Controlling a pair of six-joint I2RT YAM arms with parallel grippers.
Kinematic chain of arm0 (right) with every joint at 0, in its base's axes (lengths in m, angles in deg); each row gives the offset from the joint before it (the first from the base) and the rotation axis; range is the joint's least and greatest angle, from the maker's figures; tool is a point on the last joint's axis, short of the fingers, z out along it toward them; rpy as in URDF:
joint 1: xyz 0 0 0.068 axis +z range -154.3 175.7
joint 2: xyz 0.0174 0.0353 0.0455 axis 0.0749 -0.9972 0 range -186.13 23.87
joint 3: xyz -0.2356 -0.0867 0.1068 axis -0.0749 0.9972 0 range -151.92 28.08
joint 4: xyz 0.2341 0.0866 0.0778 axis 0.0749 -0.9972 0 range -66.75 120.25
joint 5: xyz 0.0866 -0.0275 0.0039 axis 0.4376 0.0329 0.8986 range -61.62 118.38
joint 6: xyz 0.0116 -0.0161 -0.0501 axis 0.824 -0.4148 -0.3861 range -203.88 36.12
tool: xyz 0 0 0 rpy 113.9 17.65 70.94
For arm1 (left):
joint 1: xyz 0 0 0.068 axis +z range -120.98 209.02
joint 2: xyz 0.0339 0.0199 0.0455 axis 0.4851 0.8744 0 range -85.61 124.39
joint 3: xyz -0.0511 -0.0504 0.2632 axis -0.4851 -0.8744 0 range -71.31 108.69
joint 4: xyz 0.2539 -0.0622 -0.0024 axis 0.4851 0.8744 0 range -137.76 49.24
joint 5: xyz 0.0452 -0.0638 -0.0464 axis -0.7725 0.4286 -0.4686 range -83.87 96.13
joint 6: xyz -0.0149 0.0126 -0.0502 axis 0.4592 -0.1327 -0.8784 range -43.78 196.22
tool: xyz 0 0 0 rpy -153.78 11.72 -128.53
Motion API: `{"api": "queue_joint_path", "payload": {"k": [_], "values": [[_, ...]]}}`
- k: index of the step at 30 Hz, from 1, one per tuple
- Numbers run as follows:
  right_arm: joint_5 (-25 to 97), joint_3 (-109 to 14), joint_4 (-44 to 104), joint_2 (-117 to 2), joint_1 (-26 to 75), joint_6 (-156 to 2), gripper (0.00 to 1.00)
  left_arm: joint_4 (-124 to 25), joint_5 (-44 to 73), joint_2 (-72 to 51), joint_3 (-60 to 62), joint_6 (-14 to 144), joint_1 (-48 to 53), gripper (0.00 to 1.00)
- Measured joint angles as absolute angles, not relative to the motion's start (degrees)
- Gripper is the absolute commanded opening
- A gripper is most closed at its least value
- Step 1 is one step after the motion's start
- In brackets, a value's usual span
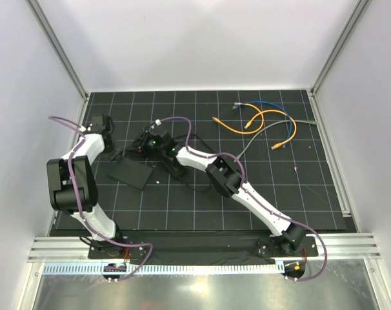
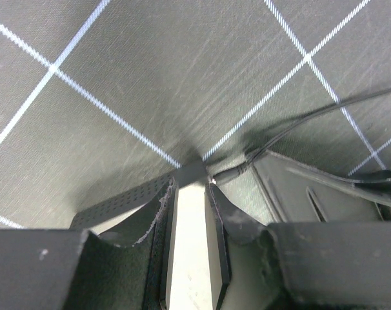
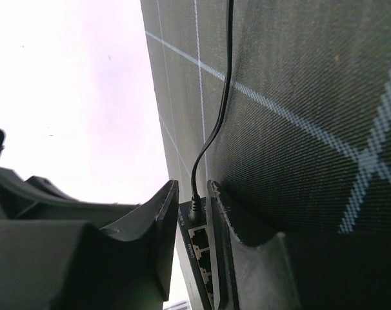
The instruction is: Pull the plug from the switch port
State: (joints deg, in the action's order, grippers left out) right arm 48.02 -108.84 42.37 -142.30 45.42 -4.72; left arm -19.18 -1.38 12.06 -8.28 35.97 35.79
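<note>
Plain white walls (image 1: 202, 39) all round, silver frame posts (image 1: 57, 45) in the corners, black mat (image 1: 299, 194) with a white grid underneath, metal rail (image 1: 350, 247) up front. Light's bright and even.

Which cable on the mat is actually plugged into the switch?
The thin black cord, ending in the switch beside its sockets. The orange cable, blue cable and grey cable lie loose, far right.

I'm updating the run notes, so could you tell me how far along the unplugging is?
Done: the left gripper is over the switch's corner, its fingers apart. In hand: the right gripper straddles the switch end where the plug enters; whether it grips yet is unclear. Left: the plug sits seated beside the ports, so the pull itself is not yet done.
</note>
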Motion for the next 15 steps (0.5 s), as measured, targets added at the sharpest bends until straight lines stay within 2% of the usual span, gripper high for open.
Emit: {"api": "queue_joint_path", "payload": {"k": [15], "values": [[46.93, -110.13, 40.03, -142.30, 46.68, -7.30, 0.31, -15.20, -1.75, 6.03, -8.59, 36.43, 35.35, 0.27]]}}
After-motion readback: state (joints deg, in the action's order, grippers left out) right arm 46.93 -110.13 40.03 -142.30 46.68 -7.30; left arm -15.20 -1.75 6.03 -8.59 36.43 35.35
